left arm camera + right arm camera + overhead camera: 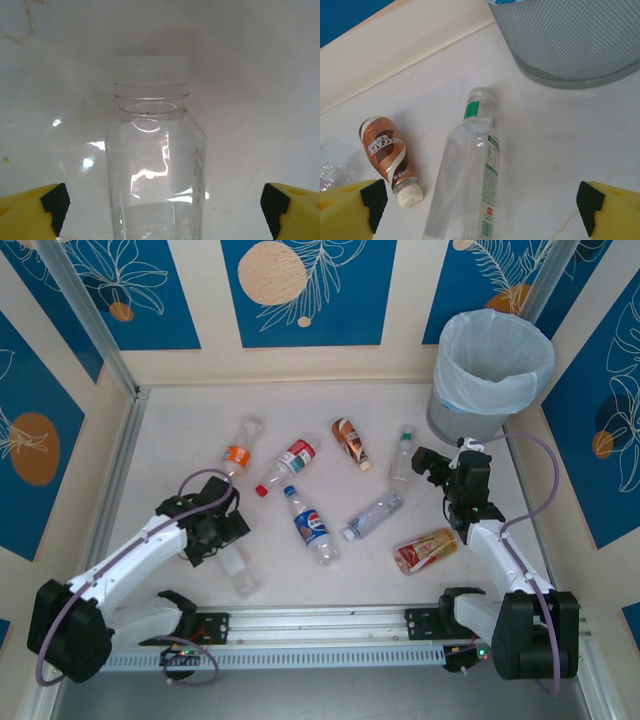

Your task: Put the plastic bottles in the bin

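Observation:
Eight plastic bottles lie on the white table. An unlabelled clear bottle [238, 570] [155, 170] lies between the fingers of my open left gripper [222, 540] [162, 212], which do not touch it. My right gripper [436, 466] [482, 212] hovers open over a clear bottle with a green label [403, 455] [470, 175]. Beside that bottle lies a brown-labelled one [350, 442] [385, 150]. Further left are the red-labelled [292, 460] and orange-labelled [238, 452] bottles. Nearer me lie the Pepsi bottle [312, 526], a crushed clear one [375, 515] and a red-yellow one [427, 550]. The bin [490, 370] [570, 40] stands at the back right.
Blue-patterned walls close the table on three sides, and metal rails [300, 625] run along the near edge. A red cap [262, 491] sits on the red-labelled bottle. The bin stands close behind my right gripper.

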`<state>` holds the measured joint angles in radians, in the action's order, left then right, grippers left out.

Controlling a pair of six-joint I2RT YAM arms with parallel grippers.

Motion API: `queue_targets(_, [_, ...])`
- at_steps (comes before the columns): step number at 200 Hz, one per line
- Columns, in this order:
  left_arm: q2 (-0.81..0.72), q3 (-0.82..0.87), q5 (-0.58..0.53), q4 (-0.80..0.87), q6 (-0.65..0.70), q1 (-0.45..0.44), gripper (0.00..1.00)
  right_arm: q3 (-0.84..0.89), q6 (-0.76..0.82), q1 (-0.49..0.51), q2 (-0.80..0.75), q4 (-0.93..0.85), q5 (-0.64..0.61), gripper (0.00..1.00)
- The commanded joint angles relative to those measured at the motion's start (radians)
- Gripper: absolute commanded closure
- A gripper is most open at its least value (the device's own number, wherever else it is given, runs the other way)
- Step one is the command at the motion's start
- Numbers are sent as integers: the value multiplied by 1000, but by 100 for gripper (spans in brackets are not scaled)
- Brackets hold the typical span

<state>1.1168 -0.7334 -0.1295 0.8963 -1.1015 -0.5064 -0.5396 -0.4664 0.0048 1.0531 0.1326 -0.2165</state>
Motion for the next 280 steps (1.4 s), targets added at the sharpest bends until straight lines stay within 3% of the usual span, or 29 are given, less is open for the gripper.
queue_targets(1, [40, 20, -18, -25, -57, -26, 1, -40, 28, 16, 1, -17, 19, 1])
queue_targets(23, [68, 68, -35, -92, -56, -27, 4, -37, 34, 20, 2, -30, 21, 0])
queue_targets(54, [98, 73, -114, -135, -11, -32, 25, -37, 30, 26, 4, -40, 30, 0])
queue_targets(77, [93, 91, -170, -153, 23, -31, 34, -46, 32, 32, 4, -48, 31, 1])
queue_targets(147, [76, 86, -106, -237, 151, -31, 57, -74, 27, 62, 4, -72, 7, 0])
queue_targets(220, [-86, 31, -70, -232, 280, -35, 62, -88, -13, 72, -22, -84, -33, 1])
queue_targets(280, [-138, -67, 44, -450, 403, -35, 60, -81, -103, 73, -71, -46, 6, 1])
